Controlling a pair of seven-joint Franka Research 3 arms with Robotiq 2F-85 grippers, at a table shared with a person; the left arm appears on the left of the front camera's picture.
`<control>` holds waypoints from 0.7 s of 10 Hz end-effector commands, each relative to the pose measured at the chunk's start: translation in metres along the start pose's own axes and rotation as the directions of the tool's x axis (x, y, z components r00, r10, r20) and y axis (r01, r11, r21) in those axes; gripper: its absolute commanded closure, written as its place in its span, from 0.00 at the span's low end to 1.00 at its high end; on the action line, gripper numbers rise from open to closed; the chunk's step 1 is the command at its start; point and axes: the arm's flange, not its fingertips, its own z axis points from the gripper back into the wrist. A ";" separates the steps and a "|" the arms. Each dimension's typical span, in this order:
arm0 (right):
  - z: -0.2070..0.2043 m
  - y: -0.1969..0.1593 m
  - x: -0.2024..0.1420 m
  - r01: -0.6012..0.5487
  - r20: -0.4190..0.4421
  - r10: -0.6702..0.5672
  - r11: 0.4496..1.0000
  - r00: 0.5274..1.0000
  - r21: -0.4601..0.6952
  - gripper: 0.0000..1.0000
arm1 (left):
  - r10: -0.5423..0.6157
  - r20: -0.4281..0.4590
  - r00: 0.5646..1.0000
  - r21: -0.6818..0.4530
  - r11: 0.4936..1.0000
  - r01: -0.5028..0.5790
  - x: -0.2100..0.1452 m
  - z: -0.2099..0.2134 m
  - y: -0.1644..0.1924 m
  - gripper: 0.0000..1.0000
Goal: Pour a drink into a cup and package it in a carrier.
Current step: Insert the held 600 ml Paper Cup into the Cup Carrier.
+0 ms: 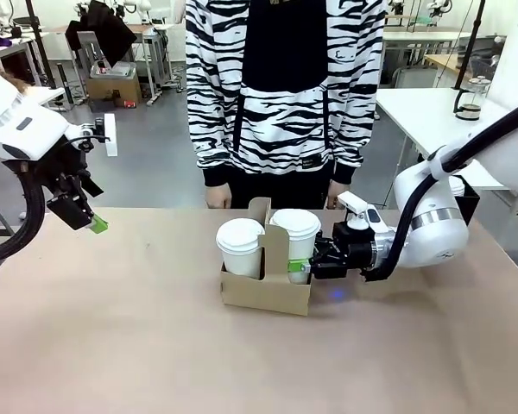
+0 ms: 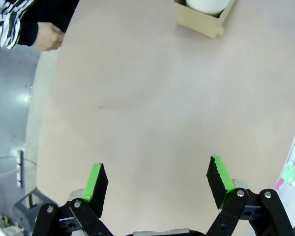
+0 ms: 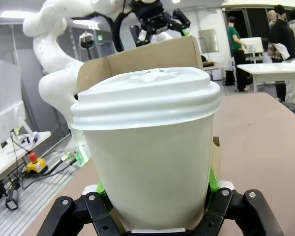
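1. The right tool (image 1: 306, 266) reaches in level from the robot's right, its green pads closed on the lower body of the cup (image 1: 295, 243), which stands upright in the right-hand slot of the carrier (image 1: 266, 289); the right wrist view shows the lidded cup (image 3: 150, 147) filling the gap between the pads, lid on top, long axis vertical
2. The move that follows, as I judge it, is a release and a straight pull back toward the robot's right, because the cup already sits in its slot and the tool lies on the carrier's open outer side
3. A second lidded cup (image 1: 240, 247) stands in the left slot, just beyond the upright cardboard handle (image 1: 269, 233), so any sideways push on the held cup would press it against that handle
4. The left tool (image 1: 86, 217) hangs above the worktop (image 1: 112, 345) well apart from the carrier, wide open and holding nothing (the left wrist view shows bare worktop between the spread pads (image 2: 94, 178))
5. The person stands at the far edge with both hands (image 1: 217, 197) near the worktop, behind the carrier and out of the right arm's path
6. No drink is visible, since both lids are on
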 end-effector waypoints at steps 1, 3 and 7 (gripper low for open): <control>0.000 -0.006 -0.003 -0.044 -0.024 0.045 0.998 0.999 0.037 0.20 | 0.006 -0.002 1.000 0.001 1.000 -0.006 0.002 0.001 0.001 0.00; 0.006 -0.002 -0.001 -0.078 -0.058 0.079 0.997 0.995 0.024 0.00 | 0.006 -0.002 1.000 0.001 1.000 -0.006 0.002 0.001 0.001 0.00; 0.044 0.016 0.031 -0.130 -0.167 0.116 0.988 0.979 -0.081 0.00 | 0.006 -0.002 1.000 0.001 1.000 -0.006 0.002 0.001 0.001 0.00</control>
